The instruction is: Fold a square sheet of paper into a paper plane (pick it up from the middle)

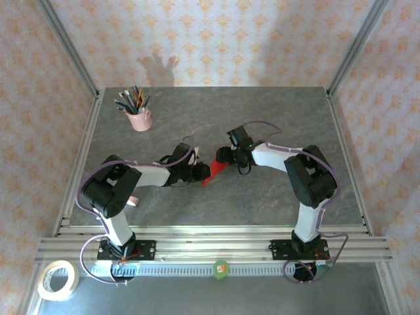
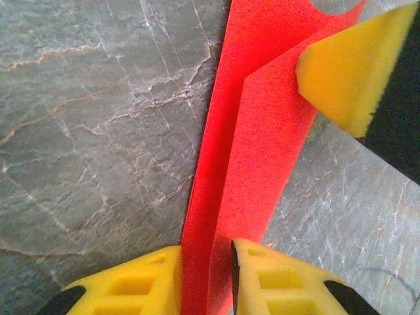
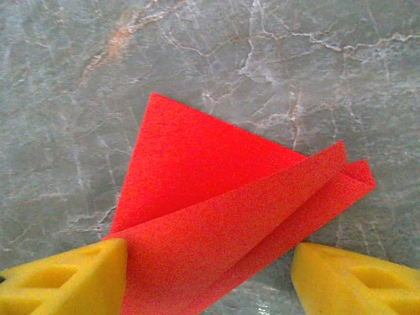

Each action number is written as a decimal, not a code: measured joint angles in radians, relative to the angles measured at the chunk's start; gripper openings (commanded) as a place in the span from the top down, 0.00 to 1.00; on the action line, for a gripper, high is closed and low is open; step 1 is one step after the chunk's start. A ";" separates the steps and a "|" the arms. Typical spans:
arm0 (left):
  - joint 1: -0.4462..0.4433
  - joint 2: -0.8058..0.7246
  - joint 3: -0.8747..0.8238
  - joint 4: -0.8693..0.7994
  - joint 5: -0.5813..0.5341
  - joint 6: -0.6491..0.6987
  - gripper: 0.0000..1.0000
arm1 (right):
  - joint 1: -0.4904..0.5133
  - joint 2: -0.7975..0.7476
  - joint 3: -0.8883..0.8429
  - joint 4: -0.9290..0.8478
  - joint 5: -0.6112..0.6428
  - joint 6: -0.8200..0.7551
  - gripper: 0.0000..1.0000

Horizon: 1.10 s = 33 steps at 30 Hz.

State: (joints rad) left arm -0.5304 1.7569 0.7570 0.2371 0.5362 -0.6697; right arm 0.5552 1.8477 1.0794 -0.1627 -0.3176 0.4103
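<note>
Aluminium rail [image 1: 210,239] at the near edge carries both arm bases, and a roll of tape [image 1: 58,279] lies off its left end. Farther in, at mid-counter [image 1: 262,210], the arms meet over the paper plane [image 1: 211,174], a bright red sheet already creased into a narrow, pointed form and resting on the grey, stone-patterned surface.

The left tool [image 2: 207,275] is part open around the paper, with its yellow pads [image 2: 144,285] set on either side of the long central fold. The right tool [image 3: 209,269] is released and straddles the wider end. One finger [image 3: 65,279] touches the sheet's edge, while the other stands just clear of it with bare counter between.

The step in hand appears to be a late one: gathering the body along its centre crease so that the wings can be set. The next move probably calls for the right tool to close on or press the loose flap while the left closes and holds firm, with light force, since thin paper slips and tears easily.

At the far left a pink cup [image 1: 139,119] of pencils stands well apart.
</note>
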 measured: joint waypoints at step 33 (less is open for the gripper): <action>0.000 0.013 0.034 -0.058 -0.002 0.024 0.75 | 0.016 -0.021 -0.108 0.253 -0.241 0.076 0.68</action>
State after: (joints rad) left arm -0.5304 1.7699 0.7914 0.1787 0.5339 -0.6453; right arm 0.5716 1.8263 0.9718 0.0902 -0.5591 0.4866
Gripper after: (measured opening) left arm 0.249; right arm 0.323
